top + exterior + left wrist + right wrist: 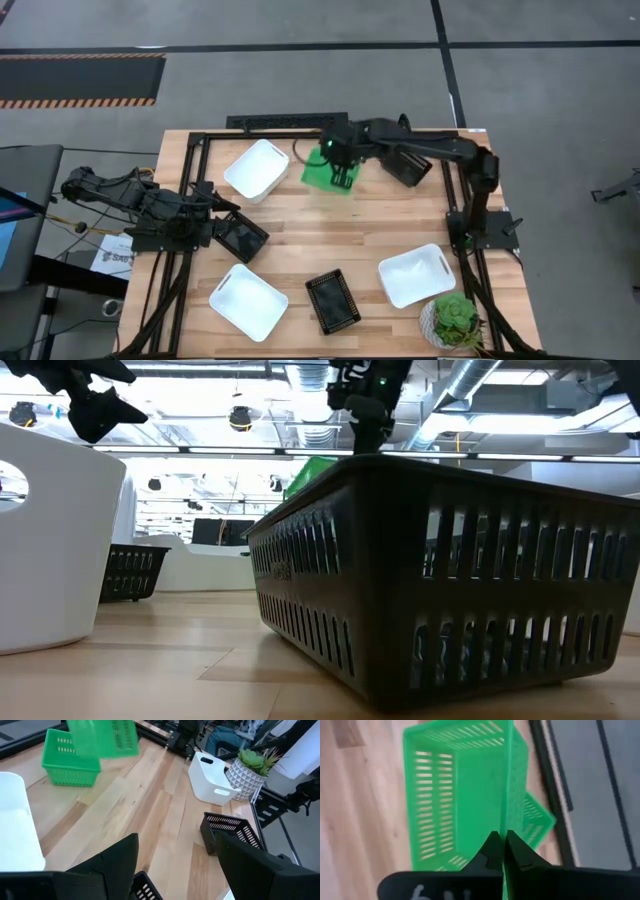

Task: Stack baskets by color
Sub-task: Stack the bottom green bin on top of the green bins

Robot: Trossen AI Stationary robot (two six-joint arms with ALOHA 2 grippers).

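My right gripper (340,168) hangs over the far middle of the table, shut on a bright green basket (326,176) that it holds in the air. A second green basket (70,762) stands on the table below the lifted one. My left gripper (177,840) is open and waits above the table's left side. A black basket (242,236) sits on the table just in front of it. A second black basket (333,301) stands near the front edge. Three white baskets (257,168) (247,300) (416,274) rest on the wood. My right gripper pinches the top edge of one side wall (507,820) of the green basket, one finger inside the basket and one outside. The fingers (520,857) come from above, slanting down. The basket hangs tilted below them, clear of the table, over the other green basket (536,817).
A potted succulent in a white pot (455,320) stands at the front right corner. Black frame rails (190,160) run along the table's left, far and right sides. Bare wood lies in the middle of the table (350,235).
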